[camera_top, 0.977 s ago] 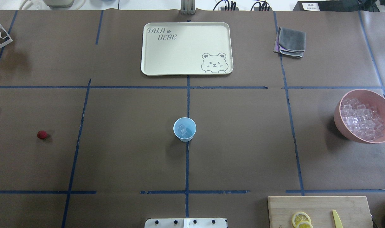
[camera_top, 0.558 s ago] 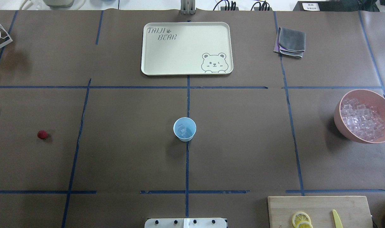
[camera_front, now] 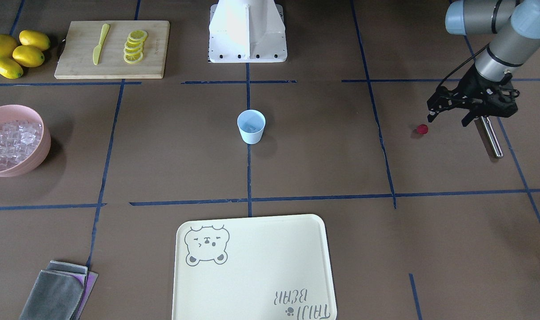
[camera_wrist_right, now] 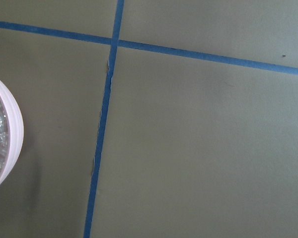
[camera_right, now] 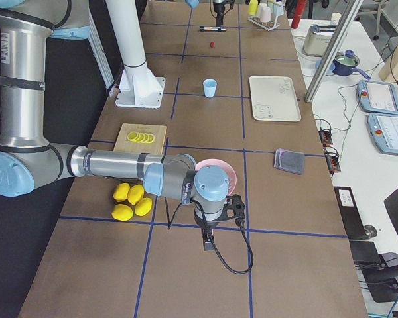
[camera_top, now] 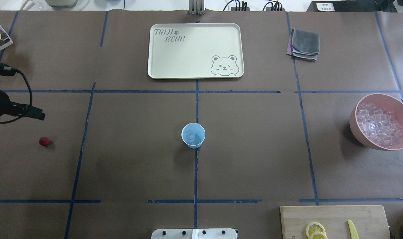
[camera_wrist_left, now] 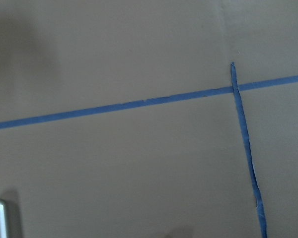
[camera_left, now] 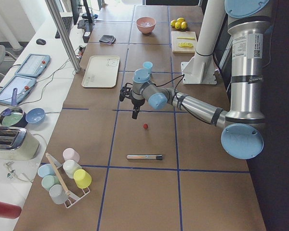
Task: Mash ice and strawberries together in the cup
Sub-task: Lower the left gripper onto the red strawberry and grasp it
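- The cup (camera_top: 193, 135) stands upright at the middle of the table, on a blue tape line.
- Ice (camera_top: 191, 136): a few clear cubes lie inside the cup, and many more fill the pink bowl (camera_top: 356, 131) at the table's right side.
- The strawberry (camera_top: 44, 141) lies on the bare brown cover, far to the left of the cup and apart from everything else.
- The left gripper (camera_front: 448, 118) hangs above the table near the strawberry without touching it. Its jaws look spread with nothing between them, though it shows small in that view.
- A metal rod (camera_front: 490, 135) lies flat on the table, just beyond the left gripper at the left end.
- The right gripper (camera_right: 208, 244) hangs beside the pink bowl at the right end. Its jaws stand open.
- A cream tray (camera_top: 194, 71) with a bear drawing lies on the far side, and a folded grey cloth (camera_top: 305, 43) lies to its right.
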Available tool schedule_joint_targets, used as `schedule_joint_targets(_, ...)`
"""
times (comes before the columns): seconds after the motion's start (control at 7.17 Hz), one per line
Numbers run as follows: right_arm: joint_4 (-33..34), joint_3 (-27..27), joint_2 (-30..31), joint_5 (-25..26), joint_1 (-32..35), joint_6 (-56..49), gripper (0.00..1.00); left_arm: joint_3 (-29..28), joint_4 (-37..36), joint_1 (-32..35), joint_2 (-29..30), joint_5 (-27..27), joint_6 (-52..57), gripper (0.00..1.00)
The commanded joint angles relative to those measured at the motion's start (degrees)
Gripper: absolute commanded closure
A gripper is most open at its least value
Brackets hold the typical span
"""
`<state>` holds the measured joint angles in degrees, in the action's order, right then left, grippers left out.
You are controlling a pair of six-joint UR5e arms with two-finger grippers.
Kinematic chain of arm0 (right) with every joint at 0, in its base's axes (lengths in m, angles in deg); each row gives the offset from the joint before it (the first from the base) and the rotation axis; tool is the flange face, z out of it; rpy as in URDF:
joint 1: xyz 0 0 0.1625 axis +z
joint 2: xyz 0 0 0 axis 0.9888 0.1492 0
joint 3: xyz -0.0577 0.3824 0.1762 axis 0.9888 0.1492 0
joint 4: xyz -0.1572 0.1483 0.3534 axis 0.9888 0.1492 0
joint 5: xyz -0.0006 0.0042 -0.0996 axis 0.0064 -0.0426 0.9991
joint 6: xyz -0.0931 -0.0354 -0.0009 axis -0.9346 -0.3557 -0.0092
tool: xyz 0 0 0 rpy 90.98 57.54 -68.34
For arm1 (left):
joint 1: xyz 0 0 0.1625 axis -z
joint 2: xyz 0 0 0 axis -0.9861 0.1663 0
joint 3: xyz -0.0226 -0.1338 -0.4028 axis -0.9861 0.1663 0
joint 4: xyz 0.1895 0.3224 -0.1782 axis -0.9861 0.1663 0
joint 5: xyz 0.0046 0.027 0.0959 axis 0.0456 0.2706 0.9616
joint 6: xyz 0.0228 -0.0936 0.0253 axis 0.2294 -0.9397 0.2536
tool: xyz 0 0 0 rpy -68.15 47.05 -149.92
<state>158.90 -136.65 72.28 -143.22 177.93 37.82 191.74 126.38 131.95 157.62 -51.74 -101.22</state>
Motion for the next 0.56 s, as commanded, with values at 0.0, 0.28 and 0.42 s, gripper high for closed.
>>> schedule_joint_targets(0.0,-0.04,0.24,0.00,0.08,0.08,-0.01,0.01,-3.86,3.27,-5.72,-0.46,4.20,-3.84,0.00)
schedule_joint_targets(0.28,0.05,0.24,0.09,0.00,0.08,-0.01,0.01,-8.87,7.56,-6.43,-0.55,4.21,-3.75,0.00)
schedule_joint_targets(0.42,-0.04,0.16,0.09,0.00,-0.01,-0.01,0.01,-10.98,9.85,-6.70,-0.55,4.21,-3.75,0.00)
